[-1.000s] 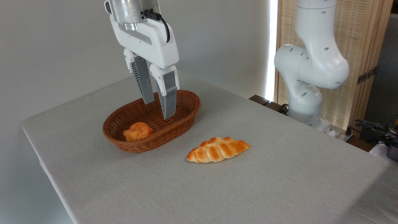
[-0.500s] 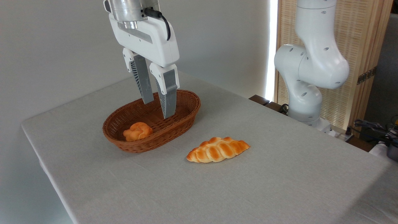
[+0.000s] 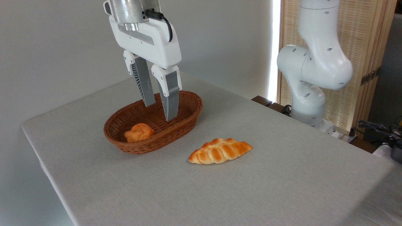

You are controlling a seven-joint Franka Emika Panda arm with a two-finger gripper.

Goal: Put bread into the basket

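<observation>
Jaws parted and empty: my gripper (image 3: 160, 112) hangs over the middle of the basket (image 3: 185, 117), its two grey ribbed fingers (image 3: 144, 82) pointing down with a clear gap between them and nothing held. Whether the fingertips dip below the rim I cannot tell in this view. White gripper housing and a black cable (image 3: 163, 22) rise above to the top edge of the frame.

Bun (image 3: 139, 132): small, orange-golden, knotted; it lies inside the basket at the near-left end, resting on the woven floor close to the wall, apart from my fingers.

Basket: oval, brown wicker, low-sided; it stands on the tabletop (image 3: 282, 175) toward the left rear, long axis running from near-left to far-right.

Loaf (image 3: 220, 150): longer, braided, golden with pointed ends; it lies flat on the grey cloth of the tabletop, right of and in front of the basket, near it but not touching.

Arm (image 3: 314, 66): my white jointed column stands at the right, beyond the far edge of the tabletop, in front of a slatted wooden screen (image 3: 358, 37). A plain pale wall (image 3: 56, 47) fills the background on the left.
</observation>
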